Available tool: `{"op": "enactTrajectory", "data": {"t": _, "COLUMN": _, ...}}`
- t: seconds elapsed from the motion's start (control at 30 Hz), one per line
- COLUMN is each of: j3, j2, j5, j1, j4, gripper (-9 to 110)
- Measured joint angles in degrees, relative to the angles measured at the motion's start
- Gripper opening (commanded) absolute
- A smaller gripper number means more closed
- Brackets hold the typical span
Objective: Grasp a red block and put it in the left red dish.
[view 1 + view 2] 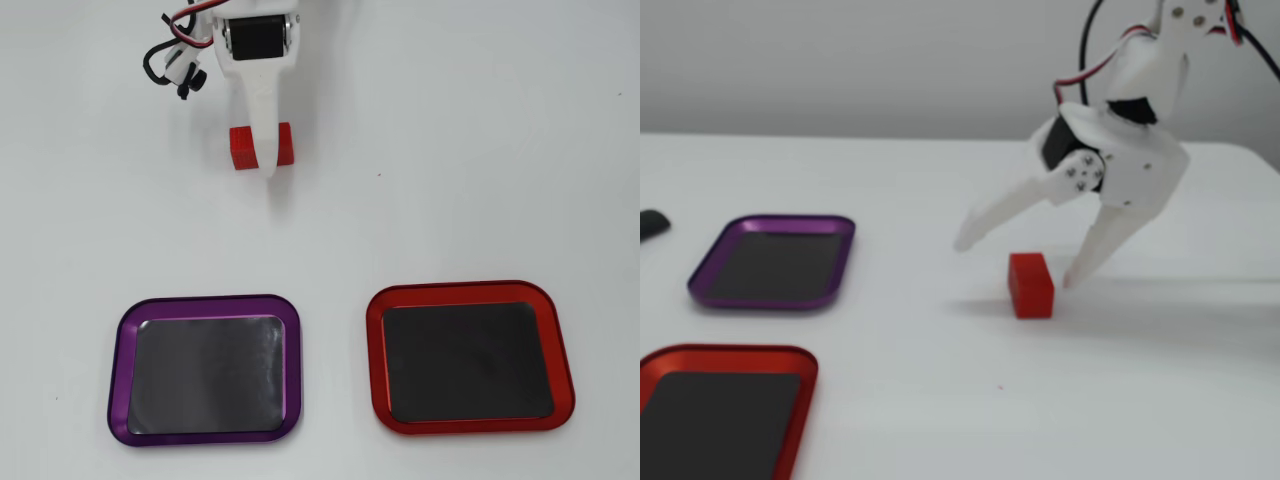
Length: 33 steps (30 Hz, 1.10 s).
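Note:
The red block lies on the white table at the upper middle of the overhead view. It also shows in the fixed view. My gripper is open and straddles it. In the fixed view the gripper has one fingertip down by the block's right side and the other raised to the block's upper left. Neither finger grips the block. The red dish lies at the lower right of the overhead view and at the lower left of the fixed view. It holds nothing.
A purple-rimmed tray of the same shape lies beside the red dish, also with nothing in it; the fixed view shows it farther back. A small dark object sits at the fixed view's left edge.

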<state>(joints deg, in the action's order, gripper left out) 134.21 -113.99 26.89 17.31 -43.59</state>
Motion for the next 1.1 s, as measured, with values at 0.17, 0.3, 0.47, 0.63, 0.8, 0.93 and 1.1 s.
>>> {"op": "enactTrajectory", "data": {"t": 0.17, "j3": -0.62, "j2": 6.59, "j5": 0.00, "j1": 0.00, "j4": 0.09, "gripper": 34}}
{"op": "enactTrajectory", "data": {"t": 0.3, "j3": -3.69, "j2": 13.45, "j5": 0.00, "j1": 0.00, "j4": -1.05, "gripper": 34}}
{"op": "enactTrajectory", "data": {"t": 0.47, "j3": -8.44, "j2": 17.84, "j5": 0.00, "j1": 0.00, "j4": -3.96, "gripper": 33}}
{"op": "enactTrajectory", "data": {"t": 0.63, "j3": -9.14, "j2": 18.46, "j5": 0.00, "j1": -0.09, "j4": -4.22, "gripper": 21}}
{"op": "enactTrajectory", "data": {"t": 0.8, "j3": -9.14, "j2": 18.46, "j5": 0.00, "j1": -0.18, "j4": -4.22, "gripper": 3}}
{"op": "enactTrajectory", "data": {"t": 0.93, "j3": -9.32, "j2": 18.02, "j5": 0.00, "j1": -0.53, "j4": -4.13, "gripper": 0}}
{"op": "enactTrajectory", "data": {"t": 1.1, "j3": -9.58, "j2": 12.83, "j5": -1.49, "j1": -0.62, "j4": -6.59, "gripper": -1}}
